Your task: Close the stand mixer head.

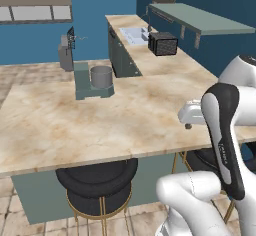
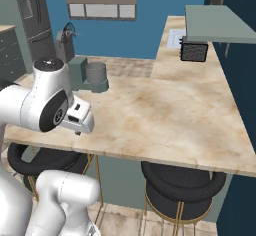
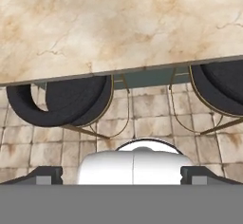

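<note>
A small teal-green stand mixer (image 1: 82,82) (image 2: 77,72) with a grey cylindrical bowl (image 1: 101,76) (image 2: 95,71) stands at the far left of the marble counter. Its dark grey head (image 1: 65,54) (image 2: 64,42) is tilted up and back, with the thin wire whisk (image 1: 76,39) sticking out in the air. My gripper (image 1: 189,125) (image 2: 77,131) (image 3: 121,174) hangs over the counter's near edge, pointing down, well short of the mixer. Its fingertips (image 3: 46,174) stand wide apart, open, with nothing between them.
A black toaster (image 1: 162,43) (image 2: 194,51) sits far back on the right arm of the counter, near a sink (image 1: 132,34). A grey-green shelf (image 1: 200,20) hangs over that side. Black stools (image 1: 97,180) (image 2: 182,180) (image 3: 61,99) stand under the near counter edge (image 3: 118,69).
</note>
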